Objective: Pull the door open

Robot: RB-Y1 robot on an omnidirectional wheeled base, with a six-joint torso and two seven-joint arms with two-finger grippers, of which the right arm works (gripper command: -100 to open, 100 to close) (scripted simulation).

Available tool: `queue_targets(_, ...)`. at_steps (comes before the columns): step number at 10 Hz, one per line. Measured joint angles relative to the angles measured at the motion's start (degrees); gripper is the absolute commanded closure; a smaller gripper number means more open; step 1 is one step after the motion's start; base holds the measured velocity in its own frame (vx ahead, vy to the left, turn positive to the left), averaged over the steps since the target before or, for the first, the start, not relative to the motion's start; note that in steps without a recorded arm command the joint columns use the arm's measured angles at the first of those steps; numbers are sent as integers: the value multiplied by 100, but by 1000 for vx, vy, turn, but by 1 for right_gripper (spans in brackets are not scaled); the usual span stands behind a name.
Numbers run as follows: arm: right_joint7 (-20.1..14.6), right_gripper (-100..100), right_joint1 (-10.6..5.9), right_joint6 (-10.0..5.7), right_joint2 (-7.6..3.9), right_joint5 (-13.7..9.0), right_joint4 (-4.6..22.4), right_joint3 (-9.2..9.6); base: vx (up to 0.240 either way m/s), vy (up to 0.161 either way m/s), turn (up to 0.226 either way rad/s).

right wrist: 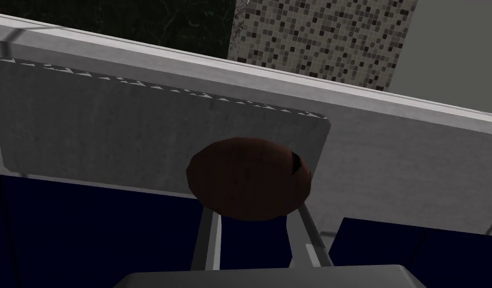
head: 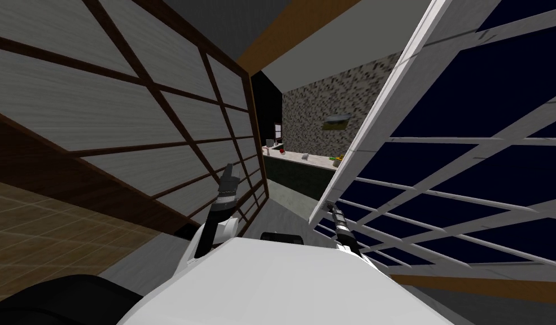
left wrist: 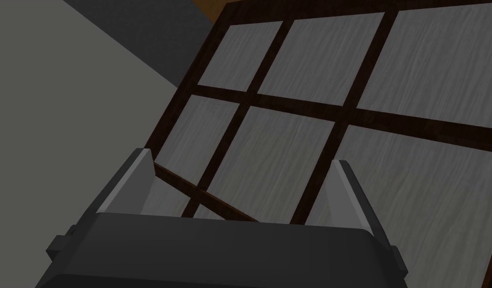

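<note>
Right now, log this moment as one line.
right gripper shut on brown door knob | white glazed door partly open | left gripper open, facing dark-framed panelled wall

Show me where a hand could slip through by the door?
Free: the gap between the dark-framed panelled screen and the white door with dark blue panes, toward the dark, pale-topped counter. Crowded: the brown round knob, clamped by the right gripper.

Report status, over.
Right gripper shut on brown knob. White door ajar. Left gripper open, raised beside dark-framed lattice wall. No obstruction seen at door edge.
</note>
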Motion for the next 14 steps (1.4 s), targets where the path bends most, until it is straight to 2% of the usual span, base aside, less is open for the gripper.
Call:
queue_targets(3, -419, 100, -35, 9, -17, -159, 45, 92, -48, -16, 44)
queue_targets(4, -587, -100, -23, 32, -23, -243, 7, 141, -58, -27, 44)
queue_targets(7, -955, -100, -65, 30, 5, -396, 8, 166, -41, -9, 34)
queue_targets(8, -1099, -100, -48, 68, 40, -453, -59, 190, -58, 0, 48)
queue_targets(14, -1968, -100, -144, 81, 151, -809, -29, 301, -54, -12, 38)
